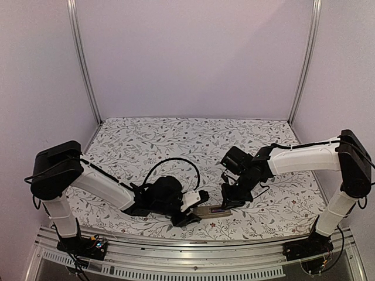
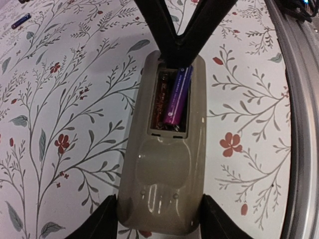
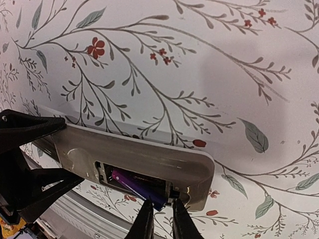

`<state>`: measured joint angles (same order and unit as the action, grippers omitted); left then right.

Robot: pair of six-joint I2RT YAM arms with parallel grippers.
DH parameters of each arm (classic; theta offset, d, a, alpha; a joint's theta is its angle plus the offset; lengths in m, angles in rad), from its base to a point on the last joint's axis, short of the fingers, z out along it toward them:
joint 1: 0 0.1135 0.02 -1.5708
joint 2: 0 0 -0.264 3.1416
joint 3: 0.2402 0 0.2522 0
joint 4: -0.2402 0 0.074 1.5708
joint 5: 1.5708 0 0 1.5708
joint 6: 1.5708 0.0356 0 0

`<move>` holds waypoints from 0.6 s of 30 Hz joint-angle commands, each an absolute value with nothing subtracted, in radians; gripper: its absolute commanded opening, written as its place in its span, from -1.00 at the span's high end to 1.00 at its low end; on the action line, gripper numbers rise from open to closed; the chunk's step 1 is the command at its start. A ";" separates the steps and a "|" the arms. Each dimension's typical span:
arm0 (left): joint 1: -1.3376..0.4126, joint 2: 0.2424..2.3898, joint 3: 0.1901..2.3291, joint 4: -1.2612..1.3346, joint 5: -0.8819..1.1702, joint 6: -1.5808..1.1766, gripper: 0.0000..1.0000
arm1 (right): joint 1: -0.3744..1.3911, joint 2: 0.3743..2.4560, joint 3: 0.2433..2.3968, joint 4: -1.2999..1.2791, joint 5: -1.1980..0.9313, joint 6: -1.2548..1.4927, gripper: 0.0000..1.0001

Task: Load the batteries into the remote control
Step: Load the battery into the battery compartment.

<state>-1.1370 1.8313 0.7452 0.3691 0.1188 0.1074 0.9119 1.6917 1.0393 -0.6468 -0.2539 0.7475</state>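
The remote control (image 2: 164, 169) lies back-up on the flowered table, its battery recess uncovered; it also shows in the top view (image 1: 212, 211) and the right wrist view (image 3: 149, 159). My left gripper (image 2: 159, 221) is shut on the remote's near end, one finger against each side. A purple-dark battery (image 2: 177, 97) lies slanted in the recess, one end raised. My right gripper (image 3: 163, 219) is nearly closed, its tips still slightly apart at the battery's (image 3: 142, 186) raised end at the recess's far end. A second battery (image 2: 21, 20) lies loose on the table, far from the remote.
The metal rail (image 2: 299, 124) at the table's near edge runs close beside the remote. The flowered table cloth (image 1: 193, 146) stretches back to the purple walls. The two grippers (image 1: 190, 218) (image 1: 225, 202) are close together over the remote.
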 commanded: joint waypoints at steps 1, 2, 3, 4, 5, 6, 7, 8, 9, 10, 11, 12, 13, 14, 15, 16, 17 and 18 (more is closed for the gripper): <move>-1.152 1.830 0.739 0.388 0.127 0.105 -0.08 | 0.921 1.713 1.031 -0.637 -0.262 0.749 0.75; -1.152 1.829 0.739 0.388 0.126 0.103 -0.08 | 0.921 1.716 1.032 -0.635 -0.263 0.749 0.77; -1.152 1.829 0.739 0.388 0.127 0.103 -0.08 | 0.920 1.718 1.032 -0.634 -0.264 0.748 0.79; -1.153 1.830 0.738 0.388 0.128 0.104 -0.08 | 0.922 1.719 1.030 -0.632 -0.266 0.747 0.81; -1.153 1.830 0.739 0.388 0.126 0.104 -0.08 | 0.922 1.721 1.029 -0.631 -0.268 0.747 0.83; -1.154 1.830 0.739 0.388 0.126 0.103 -0.08 | 0.922 1.722 1.025 -0.629 -0.270 0.747 0.85; -1.153 1.830 0.738 0.388 0.126 0.103 -0.08 | 0.922 1.723 1.024 -0.627 -0.273 0.747 0.87; -1.154 1.829 0.738 0.388 0.126 0.104 -0.08 | 0.922 1.723 1.021 -0.626 -0.276 0.747 0.88; -1.153 1.830 0.738 0.388 0.126 0.104 -0.08 | 0.923 1.722 1.017 -0.622 -0.276 0.748 0.88; -1.155 1.830 0.739 0.388 0.126 0.103 -0.08 | 0.923 1.722 1.016 -0.621 -0.276 0.748 0.88; -1.155 1.830 0.739 0.388 0.126 0.103 -0.08 | 0.923 1.722 1.016 -0.618 -0.277 0.749 0.89; -1.154 1.830 0.739 0.387 0.126 0.103 -0.08 | 0.923 1.723 1.014 -0.617 -0.279 0.749 0.90; -1.154 1.830 0.740 0.387 0.126 0.103 -0.08 | 0.923 1.723 1.014 -0.617 -0.280 0.749 0.90; -1.154 1.830 0.741 0.387 0.126 0.104 -0.08 | 0.923 1.725 1.014 -0.615 -0.282 0.749 0.92; -1.154 1.830 0.741 0.387 0.127 0.104 -0.08 | 0.925 1.726 1.013 -0.614 -0.284 0.749 0.92; -1.155 1.830 0.741 0.385 0.127 0.103 -0.08 | 0.925 1.727 1.011 -0.610 -0.287 0.749 0.93; -1.155 1.831 0.741 0.385 0.127 0.103 -0.08 | 0.927 1.729 1.008 -0.606 -0.290 0.749 0.93; -1.155 1.832 0.741 0.385 0.127 0.103 -0.08 | 0.929 1.730 1.005 -0.601 -0.294 0.750 0.94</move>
<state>-1.1381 1.8313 0.7448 0.3676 0.1181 0.1074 0.9142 1.7050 1.0348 -0.6182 -0.2722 0.7452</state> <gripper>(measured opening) 0.541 0.037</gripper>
